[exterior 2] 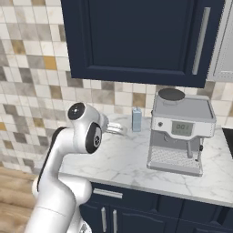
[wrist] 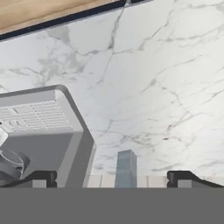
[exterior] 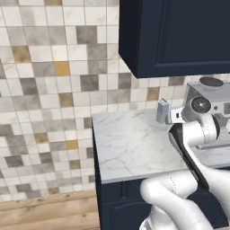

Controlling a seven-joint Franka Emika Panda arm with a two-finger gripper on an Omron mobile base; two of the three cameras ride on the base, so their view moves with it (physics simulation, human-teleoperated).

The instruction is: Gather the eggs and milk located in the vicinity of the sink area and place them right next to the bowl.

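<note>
The milk [exterior: 162, 111] is a small pale blue-grey carton with a gabled top. It stands upright on the marble counter [exterior: 130, 143], close to the tiled wall. It also stands left of the coffee machine, as the right base view shows the milk [exterior 2: 136, 119]. My gripper [wrist: 112, 180] hovers over the counter in front of the carton, open, with nothing between its fingers. The hand view has the milk [wrist: 126, 168] low in the middle, between the two fingertips and beyond them. The eggs and the bowl are out of view.
A grey coffee machine [exterior 2: 182, 132] stands on the counter right of the milk and close to my hand. Dark blue wall cabinets [exterior 2: 136, 36] hang above. A black sliver [exterior 2: 229, 139] at the counter's right edge is cut off; I cannot tell whether it is the sink area.
</note>
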